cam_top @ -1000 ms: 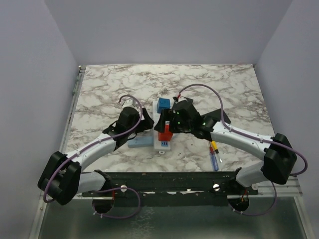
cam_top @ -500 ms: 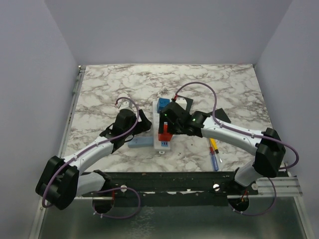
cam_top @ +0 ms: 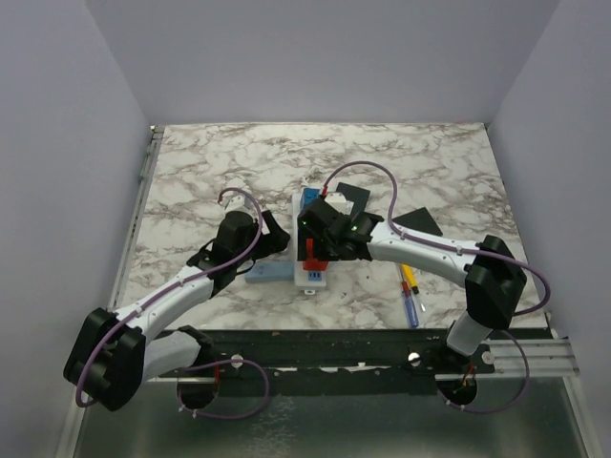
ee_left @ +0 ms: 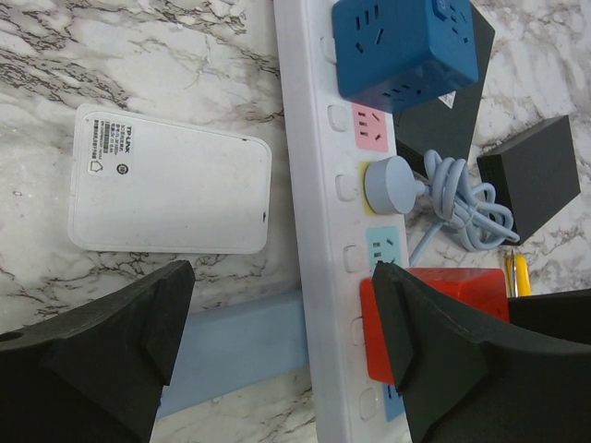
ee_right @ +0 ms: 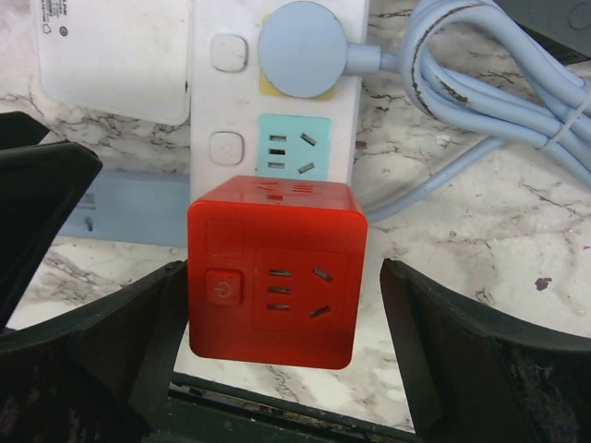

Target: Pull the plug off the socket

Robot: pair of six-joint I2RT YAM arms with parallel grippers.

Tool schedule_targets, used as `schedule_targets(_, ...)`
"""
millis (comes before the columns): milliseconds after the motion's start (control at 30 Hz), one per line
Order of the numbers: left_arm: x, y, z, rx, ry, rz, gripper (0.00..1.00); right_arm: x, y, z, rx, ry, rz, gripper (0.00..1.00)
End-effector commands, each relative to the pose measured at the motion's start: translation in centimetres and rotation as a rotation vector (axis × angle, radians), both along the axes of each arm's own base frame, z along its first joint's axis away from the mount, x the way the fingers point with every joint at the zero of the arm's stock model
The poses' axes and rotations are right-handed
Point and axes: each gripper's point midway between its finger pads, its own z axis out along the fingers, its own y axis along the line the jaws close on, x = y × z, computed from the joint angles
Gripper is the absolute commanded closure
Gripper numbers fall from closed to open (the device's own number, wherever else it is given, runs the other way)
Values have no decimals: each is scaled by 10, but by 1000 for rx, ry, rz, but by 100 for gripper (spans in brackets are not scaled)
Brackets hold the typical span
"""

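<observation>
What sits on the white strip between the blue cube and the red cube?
A round pale-blue plug in the white strip, its cable bundled beside it; the left wrist view shows it.

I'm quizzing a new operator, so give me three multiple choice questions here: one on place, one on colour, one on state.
1. On the socket, what sits between the blue cube and the red cube? A a round light-blue plug, B a black plug, C nothing.
2. What colour is the cube between the fingers of the right hand? A red, B green, C white.
3. The right hand is: A shut on the cube, B open, C out of view.
Answers: 1 A, it sits mid-strip; 2 A, the wrist view shows it; 3 B, the fingers stand apart beside the cube.
</observation>
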Motion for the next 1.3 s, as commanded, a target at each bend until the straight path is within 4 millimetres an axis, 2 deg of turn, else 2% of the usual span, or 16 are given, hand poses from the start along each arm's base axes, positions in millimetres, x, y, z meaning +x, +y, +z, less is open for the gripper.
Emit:
schedule_targets(0, -4, 0, 1, -20, 1, -6, 13, -1, -7, -1, -26, -14, -27, 7)
schedule_targets(233, -3, -5, 3, -31, 7, -26, 13, -1, 11, -3, -21, -25, -11, 12)
schedule_targets(400, -4, -6, 7, -43, 1, -26, 13, -3, 1, -8, -58, -29, -39, 20)
schedule_targets(533, -4, -8, 6, -63, 14, -20, 13, -5, -4, -6, -35, -43, -55, 29)
schedule_targets(633, -3, -10, 6, -77, 17, -18, 13, -6, -3, -1, -3, -54, -50, 37)
schedule_targets(733, 0, -13, 7, -101, 14, -9, 13, -7, -2, -1, 19, -61, -43, 53)
schedule_targets(900, -1, -38, 7, -194, 40, -50, 13, -11, -3, -2, 62, -72, -22, 77)
schedule_targets(1067, -3, -60, -3, -218, 78, -78, 13, -18, -8, 0, 120, -100, 5, 97)
schedule_targets(1100, -2, -62, -5, -220, 83, -76, 13, -19, -9, 1, 129, -105, 7, 99)
schedule_targets(1267, 4, -69, -17, -221, 103, -67, 13, -23, -13, 1, 153, -118, 17, 100)
